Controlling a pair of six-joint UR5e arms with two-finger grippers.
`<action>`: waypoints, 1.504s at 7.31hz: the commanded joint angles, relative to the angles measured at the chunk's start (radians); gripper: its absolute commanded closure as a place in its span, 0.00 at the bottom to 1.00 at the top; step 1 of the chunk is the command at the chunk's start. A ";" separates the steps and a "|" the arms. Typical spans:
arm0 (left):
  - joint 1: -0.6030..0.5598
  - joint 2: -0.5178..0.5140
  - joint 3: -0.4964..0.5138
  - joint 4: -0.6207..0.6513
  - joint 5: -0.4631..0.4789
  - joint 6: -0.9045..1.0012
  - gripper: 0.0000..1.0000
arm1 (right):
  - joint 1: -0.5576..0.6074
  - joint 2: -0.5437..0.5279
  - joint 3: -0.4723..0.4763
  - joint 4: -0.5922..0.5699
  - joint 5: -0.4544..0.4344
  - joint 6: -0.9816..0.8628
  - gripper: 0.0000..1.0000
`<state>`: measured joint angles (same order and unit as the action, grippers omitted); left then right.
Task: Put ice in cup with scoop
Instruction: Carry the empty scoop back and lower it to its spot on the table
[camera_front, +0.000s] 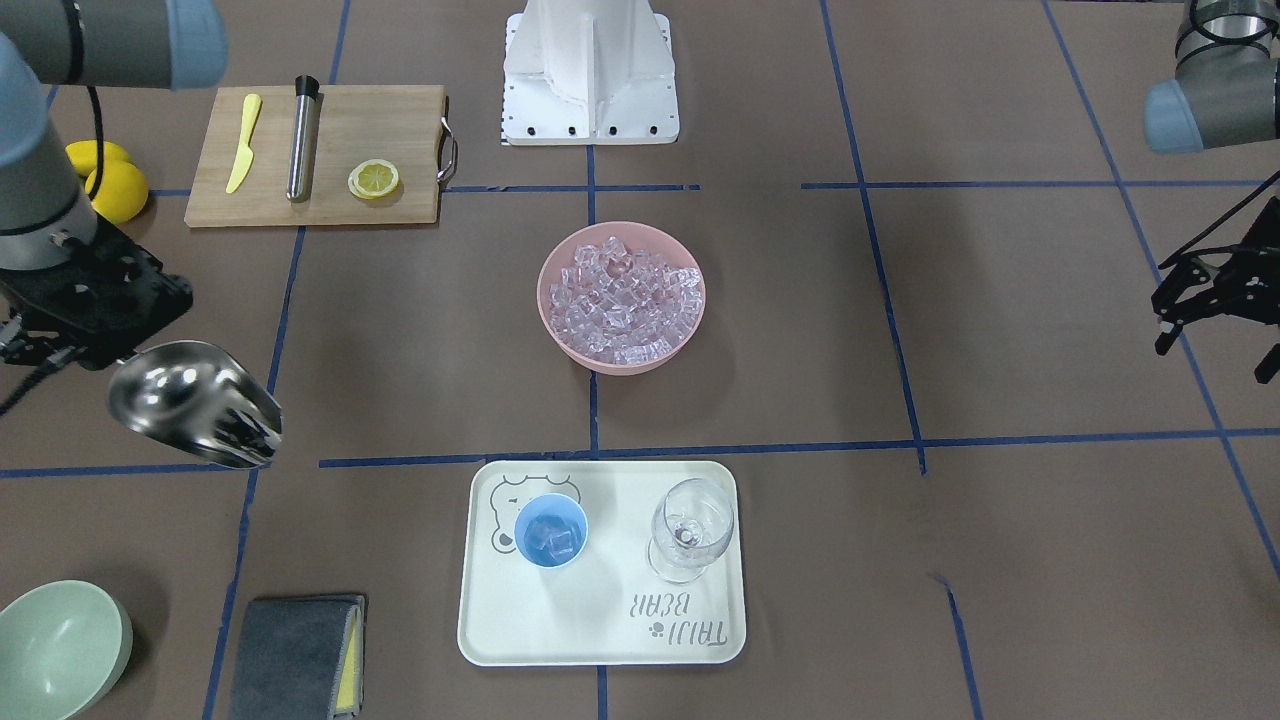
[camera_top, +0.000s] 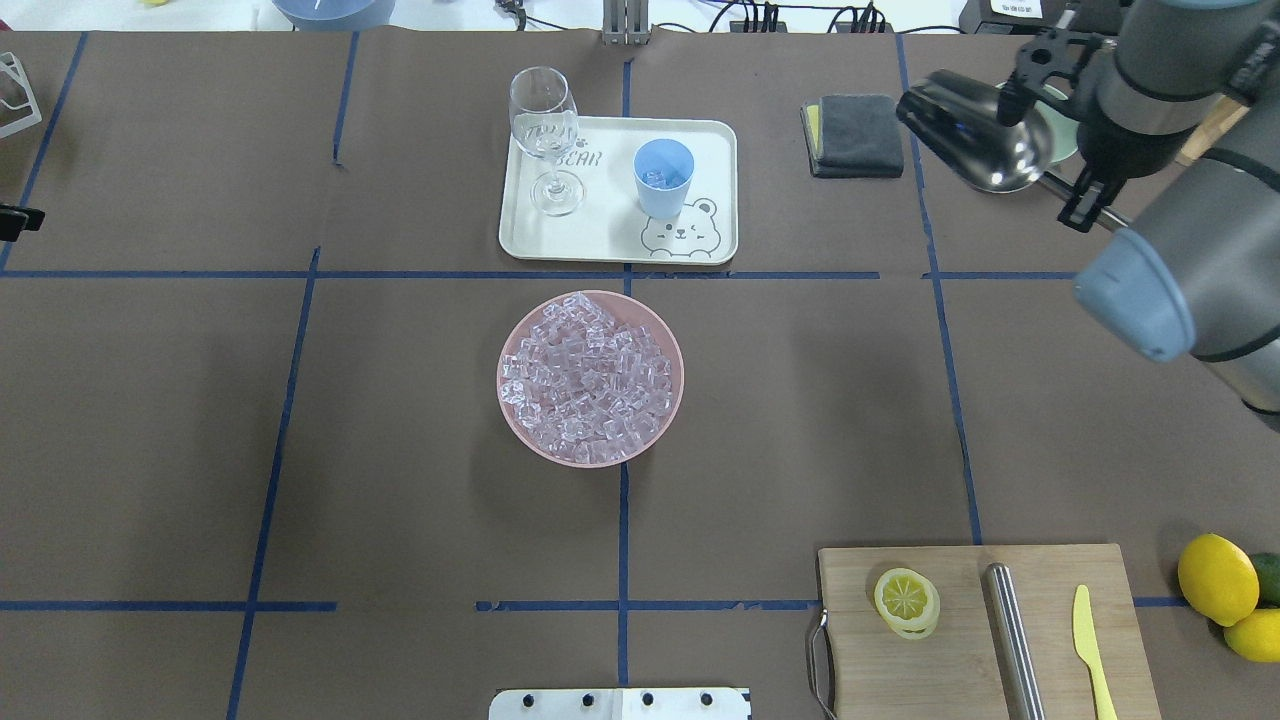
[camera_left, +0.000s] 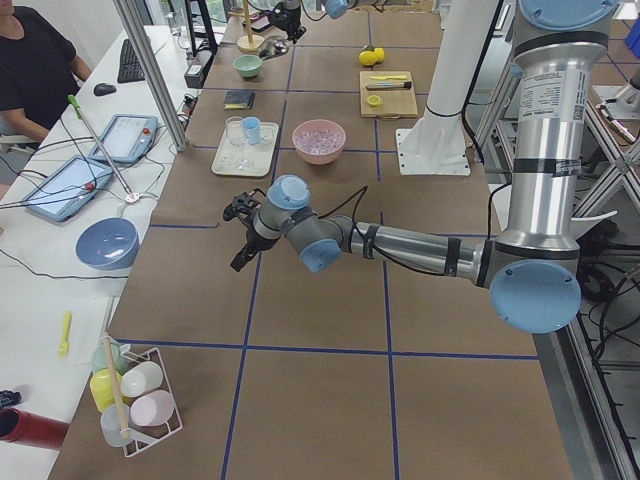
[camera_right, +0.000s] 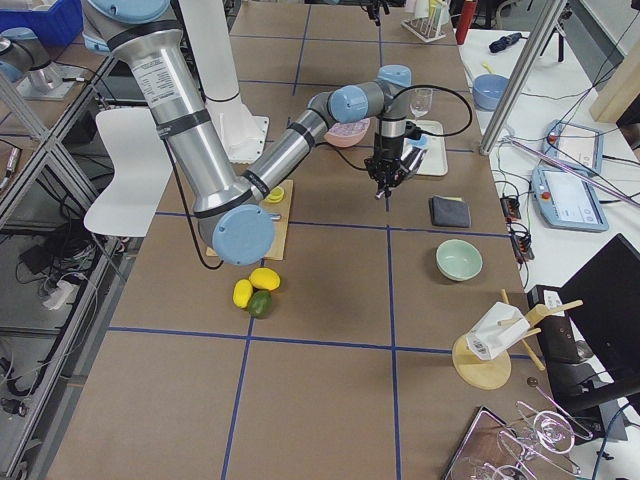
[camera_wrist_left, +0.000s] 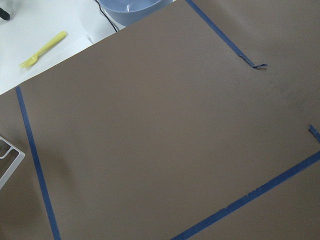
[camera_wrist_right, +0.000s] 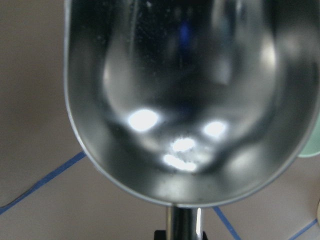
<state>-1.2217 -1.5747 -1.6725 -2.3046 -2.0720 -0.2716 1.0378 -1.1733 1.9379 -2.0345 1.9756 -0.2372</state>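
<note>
Centre counter (camera_top: 150, 400), the round pink bowl (camera_top: 508, 410) is heaped. The shiny steel scoop (camera_top: 985, 150), empty, is held aloft near the right edge, clenched in the right jaws, probably on its way to be put down; left jaws are released. The far-edge light-blue plastic cup (camera_top: 664, 198) is part-filled with clear ice cubes (camera_front: 553, 541).

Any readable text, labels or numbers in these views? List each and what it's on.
"BEAR": printed on the tray, legible in both table views.
"TAIJI": the line paired with it on the same tray, as best the stylised letters read.
Left arm's sticker: print too small to read.
Right arm's sticker: print too small to read.
</note>
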 joint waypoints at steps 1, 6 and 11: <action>-0.021 0.010 -0.003 0.005 -0.023 0.000 0.00 | 0.059 -0.078 0.033 -0.123 0.089 0.115 1.00; -0.033 0.010 -0.035 0.005 -0.020 0.000 0.00 | 0.143 -0.173 -0.040 -0.153 0.287 0.601 1.00; -0.033 0.010 -0.058 0.005 -0.013 0.000 0.00 | 0.026 -0.379 -0.118 0.180 0.380 0.579 1.00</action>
<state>-1.2548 -1.5647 -1.7273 -2.2994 -2.0876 -0.2715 1.1006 -1.5326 1.8378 -1.8898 2.3252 0.3407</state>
